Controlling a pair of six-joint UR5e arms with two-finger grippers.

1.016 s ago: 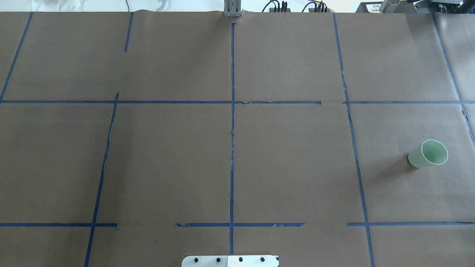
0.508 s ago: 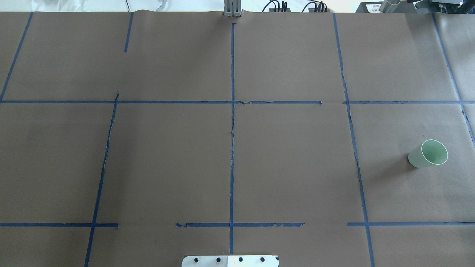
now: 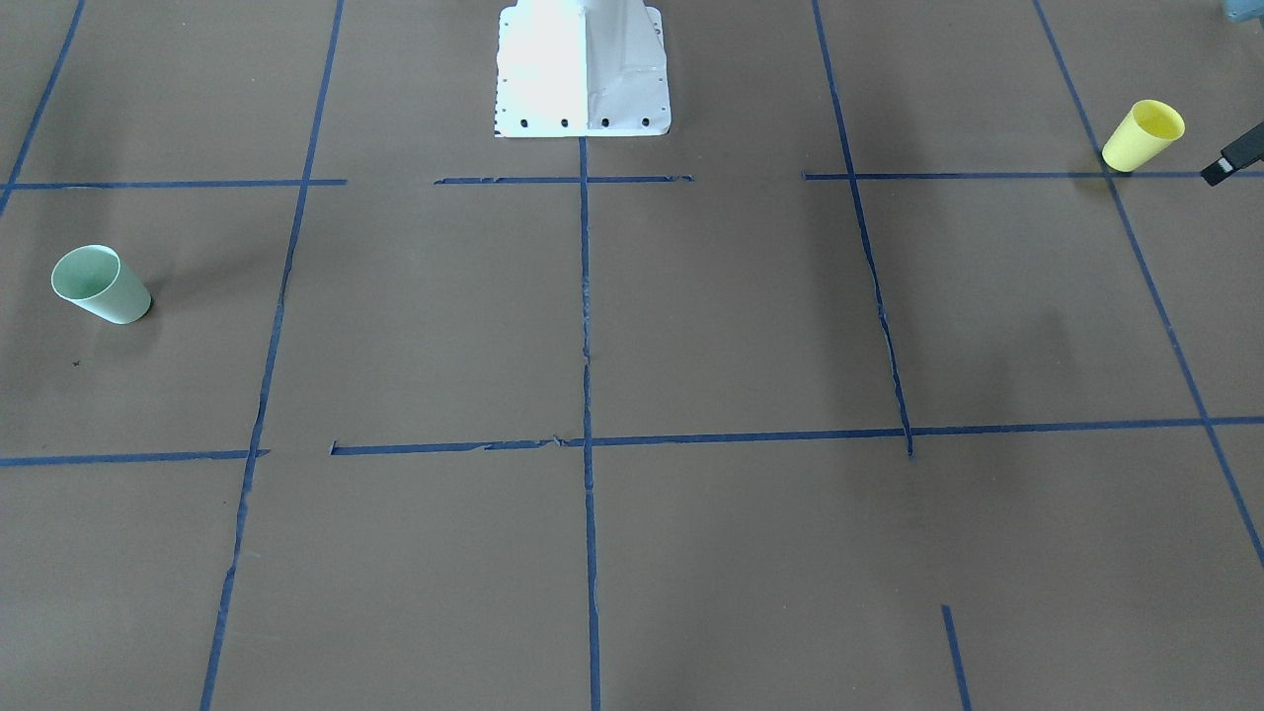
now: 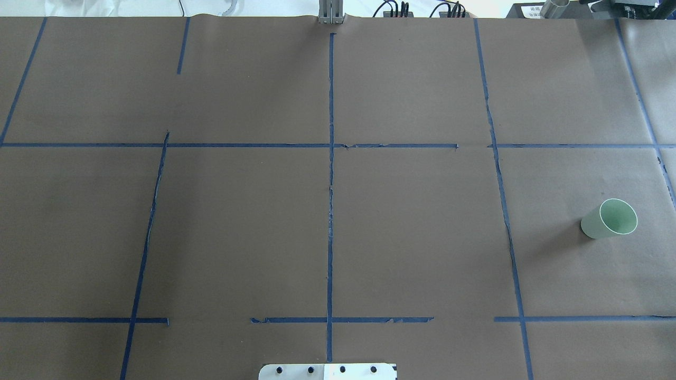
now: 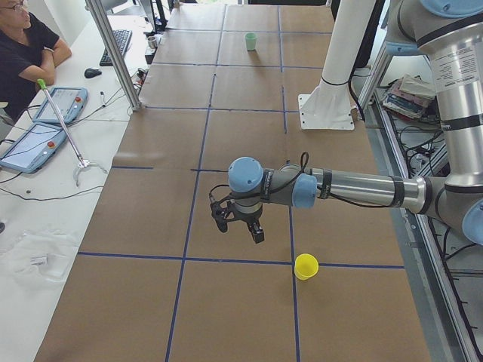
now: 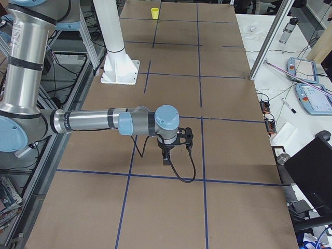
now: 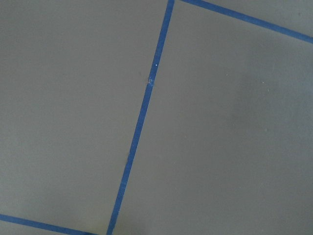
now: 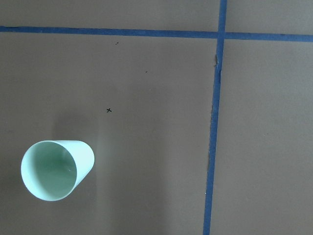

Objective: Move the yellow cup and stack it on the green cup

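Observation:
The yellow cup (image 3: 1143, 135) stands upright on the brown table, also seen in the exterior left view as the yellow cup (image 5: 305, 266); it is outside the overhead view. My left gripper (image 5: 240, 231) hovers beside it, apart from it; only one dark fingertip (image 3: 1229, 160) shows in the front view, but the gripper is open. The green cup (image 4: 609, 218) stands upright at the table's other end, empty, as the green cup (image 8: 56, 170) shows from above. My right gripper (image 6: 176, 155) hangs above that area; it is open.
The white robot base (image 3: 583, 69) stands at the table's middle edge. Blue tape lines (image 4: 330, 174) divide the brown paper. A person (image 5: 23, 53) sits at a side desk with tablets (image 5: 45, 124), behind an aluminium post (image 5: 113, 53).

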